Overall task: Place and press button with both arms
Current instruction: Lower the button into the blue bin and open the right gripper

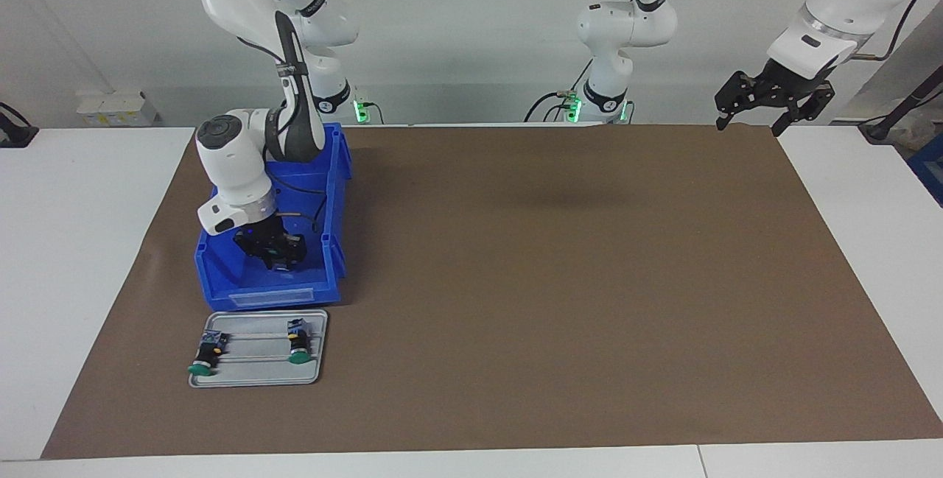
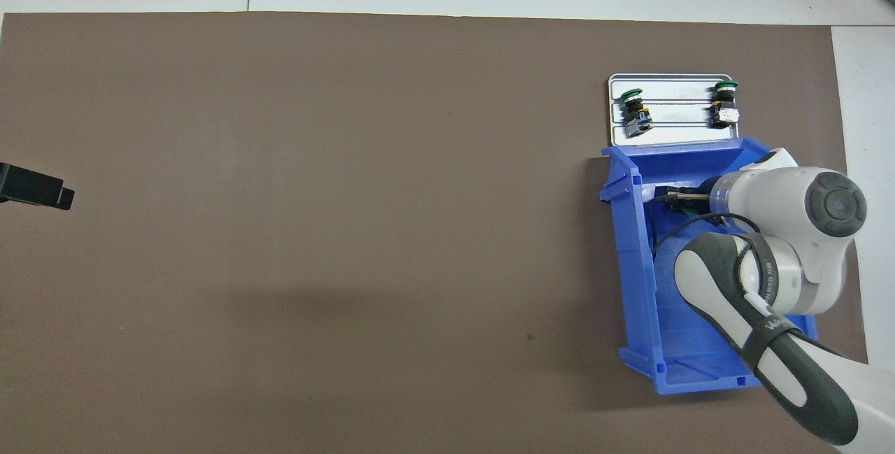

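Observation:
My right gripper [image 1: 282, 263] reaches down into the blue bin [image 1: 336, 191], its fingertips closed on a small grey-blue and black part that looks like a button [image 1: 284, 266]. In the overhead view the right arm's wrist hides most of that gripper [image 2: 677, 201]. Two more buttons with green caps [image 1: 206, 355] [image 1: 297, 345] lie on the grey tray [image 1: 258, 378], which sits just farther from the robots than the bin. The same two buttons [image 2: 635, 111] [image 2: 724, 104] show on the tray [image 2: 671, 136] from overhead. My left gripper [image 1: 773, 99] hangs open and high near its own base, waiting.
A brown mat [image 1: 552, 279] covers most of the table, with white tabletop [image 1: 74, 279] around it. The bin [image 2: 633, 265] and the tray stand at the right arm's end. Only the left gripper's tip [image 2: 35, 188] shows at the overhead view's edge.

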{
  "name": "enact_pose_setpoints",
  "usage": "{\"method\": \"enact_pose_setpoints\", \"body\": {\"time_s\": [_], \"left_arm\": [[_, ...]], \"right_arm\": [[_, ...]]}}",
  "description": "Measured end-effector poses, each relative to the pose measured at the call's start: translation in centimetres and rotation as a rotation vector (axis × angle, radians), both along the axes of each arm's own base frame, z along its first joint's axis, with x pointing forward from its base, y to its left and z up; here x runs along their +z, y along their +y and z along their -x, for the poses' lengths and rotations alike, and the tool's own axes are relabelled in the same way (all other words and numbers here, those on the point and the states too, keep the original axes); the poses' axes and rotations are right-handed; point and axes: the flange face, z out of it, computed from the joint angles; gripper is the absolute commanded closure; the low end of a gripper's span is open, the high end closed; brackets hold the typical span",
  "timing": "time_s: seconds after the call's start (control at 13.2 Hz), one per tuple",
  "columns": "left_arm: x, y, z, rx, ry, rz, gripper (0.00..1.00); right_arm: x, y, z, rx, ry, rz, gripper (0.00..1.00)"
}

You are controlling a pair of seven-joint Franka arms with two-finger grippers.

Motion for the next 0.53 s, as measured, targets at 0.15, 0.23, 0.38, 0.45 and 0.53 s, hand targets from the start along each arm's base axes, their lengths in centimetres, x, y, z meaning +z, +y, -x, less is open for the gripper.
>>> {"method": "enact_pose_setpoints", "body": {"time_s": [0.15, 0.23, 0.38, 0.45, 0.53], "left_arm": [[0.00, 0.00, 0.00, 0.000, 0.000, 0.000, 0.00], [0.00, 0.00, 0.00, 0.000, 0.000, 0.000, 0.00], [0.00, 0.00, 0.00, 0.000, 0.000, 0.000, 0.00], [0.00, 0.00, 0.00, 0.000, 0.000, 0.000, 0.00], [0.00, 0.00, 0.00, 0.000, 0.000, 0.000, 0.00]], "right_arm": [[0.10, 0.13, -0.05, 0.002, -0.003, 0.000, 0.32], [0.19, 0.17, -0.11, 0.003, -0.006, 0.000, 0.28], [0.46, 0.25, -0.26, 0.005, -0.012, 0.000, 0.23], [0.73, 0.27, -0.41, 0.005, -0.018, 0.000, 0.23], [1.05, 0.28, -0.58, 0.005, -0.024, 0.000, 0.22]]}}
